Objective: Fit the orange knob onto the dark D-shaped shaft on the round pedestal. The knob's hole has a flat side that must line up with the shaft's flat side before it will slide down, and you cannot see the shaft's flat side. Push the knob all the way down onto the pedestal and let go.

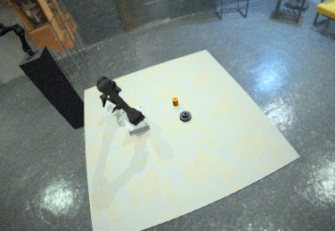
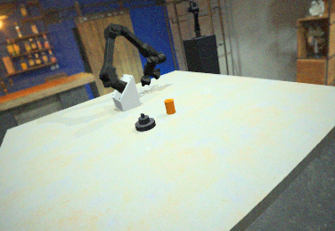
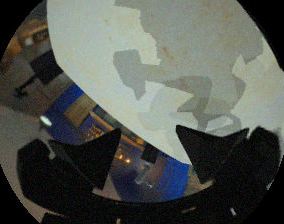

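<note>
The orange knob (image 1: 175, 102) (image 2: 169, 107) stands upright on the pale table top (image 1: 214, 158) (image 2: 200, 171), beside the round pedestal and apart from it. The dark round pedestal (image 1: 185, 119) (image 2: 151, 126) carries a short dark shaft (image 2: 142, 116) that points up with nothing on it. The shaft's flat side cannot be made out. My gripper (image 1: 110, 104) (image 2: 151, 78) (image 3: 149, 129) is open and empty. It hangs above the table near the arm's base, well away from the knob and the pedestal. Neither knob nor pedestal shows in the wrist view.
The arm's light grey base block (image 1: 139, 129) (image 2: 127, 99) stands on the table, to one side of the knob and pedestal. A black pillar (image 1: 53, 86) (image 2: 201, 55) with another small arm on top stands beyond the table. Shelves and seats are farther off.
</note>
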`<state>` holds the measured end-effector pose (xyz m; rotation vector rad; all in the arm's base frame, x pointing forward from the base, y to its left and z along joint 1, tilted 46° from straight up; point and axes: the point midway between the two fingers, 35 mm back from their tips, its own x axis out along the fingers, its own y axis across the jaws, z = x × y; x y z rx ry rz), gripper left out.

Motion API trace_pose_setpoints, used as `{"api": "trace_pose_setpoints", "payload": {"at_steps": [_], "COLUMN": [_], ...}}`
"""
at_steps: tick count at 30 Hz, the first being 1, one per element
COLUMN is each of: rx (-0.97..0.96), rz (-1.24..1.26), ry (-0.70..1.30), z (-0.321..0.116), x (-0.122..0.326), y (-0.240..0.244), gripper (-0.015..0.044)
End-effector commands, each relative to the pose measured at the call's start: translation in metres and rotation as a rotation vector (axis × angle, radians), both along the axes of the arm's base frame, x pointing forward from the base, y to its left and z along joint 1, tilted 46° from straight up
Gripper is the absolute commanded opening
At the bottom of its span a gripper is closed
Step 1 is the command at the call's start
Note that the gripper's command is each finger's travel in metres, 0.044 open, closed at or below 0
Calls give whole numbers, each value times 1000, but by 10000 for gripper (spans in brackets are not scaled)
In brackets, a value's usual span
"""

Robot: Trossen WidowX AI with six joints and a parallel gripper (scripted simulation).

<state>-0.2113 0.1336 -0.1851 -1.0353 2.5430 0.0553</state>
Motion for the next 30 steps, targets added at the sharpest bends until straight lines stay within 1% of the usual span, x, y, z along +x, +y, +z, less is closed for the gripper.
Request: {"api": "trace_pose_setpoints", "payload": {"at_steps": [1,2,3,7,11,13,25,27,30], "rx": [-7,-26,-56,-138,-115,-87,-85,-95,-53], "rz": [3,13,27,51,-3,-41,-51,-84,-117], "ry": [-17,-67,-151,-572,-986,-1114,-1127,-1113,-1090], "z": [0,1,3,15,33,41,43,49,51], "x": [0,-1,-3,-11,-21,-25,-24,-10,25], "y": [0,1,3,12,24,28,30,44,75], "gripper": [426,440,440,440,440,440,440,440,440]}}
